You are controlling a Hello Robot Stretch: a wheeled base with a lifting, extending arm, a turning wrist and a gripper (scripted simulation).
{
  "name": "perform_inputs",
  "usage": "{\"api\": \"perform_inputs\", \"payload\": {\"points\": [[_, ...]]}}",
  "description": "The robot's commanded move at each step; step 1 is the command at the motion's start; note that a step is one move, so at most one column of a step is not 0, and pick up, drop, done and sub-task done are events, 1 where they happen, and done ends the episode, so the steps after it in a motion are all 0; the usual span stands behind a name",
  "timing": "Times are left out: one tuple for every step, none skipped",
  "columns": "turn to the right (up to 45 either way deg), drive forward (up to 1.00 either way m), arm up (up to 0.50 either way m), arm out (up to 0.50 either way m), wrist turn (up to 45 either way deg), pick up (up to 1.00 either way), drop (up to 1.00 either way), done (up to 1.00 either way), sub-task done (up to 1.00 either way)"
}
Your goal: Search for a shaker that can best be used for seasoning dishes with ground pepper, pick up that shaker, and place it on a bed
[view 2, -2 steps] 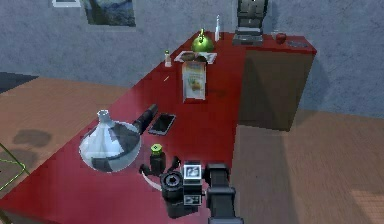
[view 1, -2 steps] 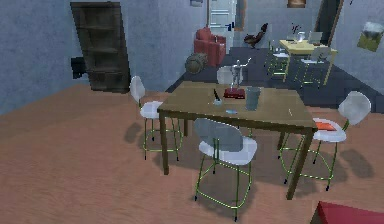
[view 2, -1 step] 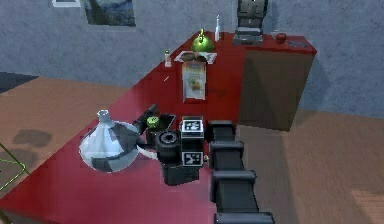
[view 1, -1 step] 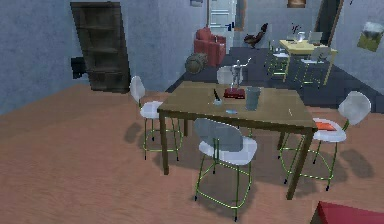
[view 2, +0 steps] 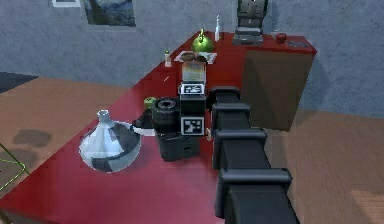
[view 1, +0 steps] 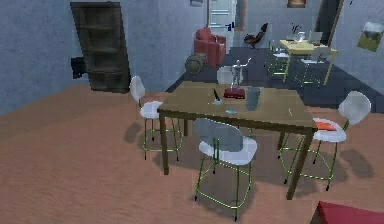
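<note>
Arm side view: tabletop [view 2: 60, 185] glossy red, side panel [view 2: 280, 85] at its far end brown. Arm [view 2: 245, 150] and jaws black; marker squares [view 2: 191, 110] white with black marks. Round thing [view 2: 203, 42] near the far edge green. Funnel-shaped thing [view 2: 108, 145] by the left edge grey and white. Wall [view 2: 40, 50] blue-grey.
Forward view: dining tabletop [view 1: 285, 105] brown wood. Chairs [view 1: 225, 140] white on yellow-green wire legs. Armchair [view 1: 210, 45] red, bookshelf [view 1: 100, 40] dark brown, floor [view 1: 70, 160] reddish-brown.

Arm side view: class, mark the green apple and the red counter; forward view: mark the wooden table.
green apple [view 2: 203, 42], arm side view, middle of the fruit.
red counter [view 2: 130, 195], arm side view, bare part of its top.
wooden table [view 1: 283, 108], forward view, bare part of its top.
</note>
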Motion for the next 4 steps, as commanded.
{"api": "perform_inputs", "payload": {"points": [[0.0,0.00,0.00,0.00,-45.0,0.00,0.00,0.00,0.00],[0.0,0.00,0.00,0.00,-45.0,0.00,0.00,0.00,0.00],[0.0,0.00,0.00,0.00,-21.0,0.00,0.00,0.00,0.00],[0.0,0.00,0.00,-0.14,0.0,0.00,0.00,0.00,0.00]]}}
